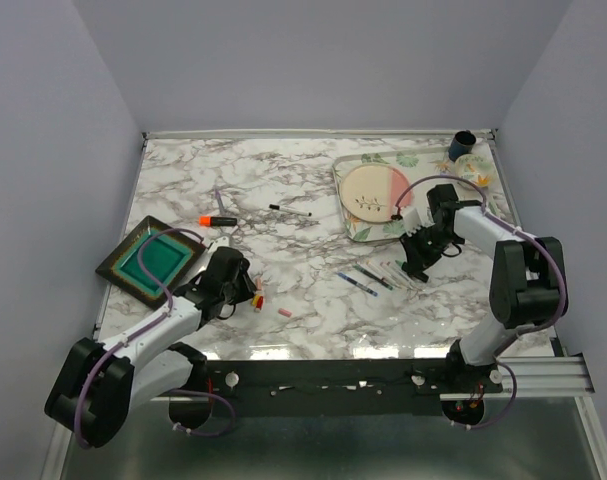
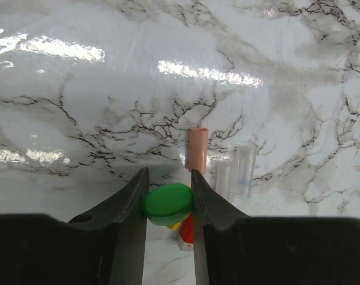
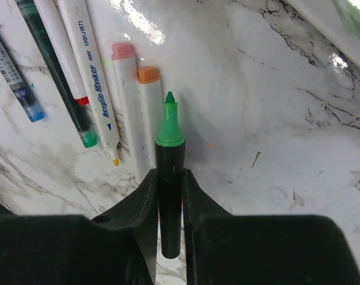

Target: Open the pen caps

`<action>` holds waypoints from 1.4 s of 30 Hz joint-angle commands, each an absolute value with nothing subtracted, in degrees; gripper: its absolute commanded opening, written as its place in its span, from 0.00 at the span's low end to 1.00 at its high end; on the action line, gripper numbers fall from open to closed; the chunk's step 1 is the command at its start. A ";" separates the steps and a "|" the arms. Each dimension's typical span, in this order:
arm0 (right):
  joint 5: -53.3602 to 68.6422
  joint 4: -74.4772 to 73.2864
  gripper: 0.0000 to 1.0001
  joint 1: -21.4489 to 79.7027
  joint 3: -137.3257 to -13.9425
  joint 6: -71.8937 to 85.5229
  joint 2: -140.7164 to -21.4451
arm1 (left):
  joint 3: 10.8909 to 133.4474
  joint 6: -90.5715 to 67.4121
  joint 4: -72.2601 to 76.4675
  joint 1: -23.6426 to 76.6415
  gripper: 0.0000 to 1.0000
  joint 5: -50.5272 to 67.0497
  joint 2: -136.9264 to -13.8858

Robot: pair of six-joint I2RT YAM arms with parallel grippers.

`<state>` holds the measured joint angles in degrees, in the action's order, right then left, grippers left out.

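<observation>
Grey-veined white marble table carried everything. Left pincer, low near the table's left front, was clamped on a round green plastic cap. Right pincer sat closed against both sides of a black highlighter barrel with a bare green tip. Nearby white pen read "Acrylic Marker". A blue-tipped pen was cut off at the frame edge, its barcode label unreadable. Pink tubular cap lay just beyond the left pincer. Red and yellow caps under the green one were mostly hidden.
</observation>
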<state>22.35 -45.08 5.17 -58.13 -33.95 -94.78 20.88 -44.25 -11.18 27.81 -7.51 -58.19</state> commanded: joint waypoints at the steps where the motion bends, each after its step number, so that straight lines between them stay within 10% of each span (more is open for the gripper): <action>1: 24.96 -47.28 0.27 4.75 -59.33 -34.89 -96.94 | 21.62 -43.24 -9.67 27.60 0.23 -5.63 -59.41; 19: 24.08 -45.53 0.47 4.75 -58.98 -34.28 -92.03 | 22.15 -42.98 -9.32 27.60 0.40 -4.83 -60.91; 42: 31.64 -44.91 0.50 4.75 -58.27 -37.18 -80.25 | 35.31 -39.12 -15.29 26.72 0.81 -14.68 -59.49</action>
<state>27.38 -45.69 5.13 -58.13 -35.29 -83.13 29.23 -42.37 -14.15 27.70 -10.11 -58.11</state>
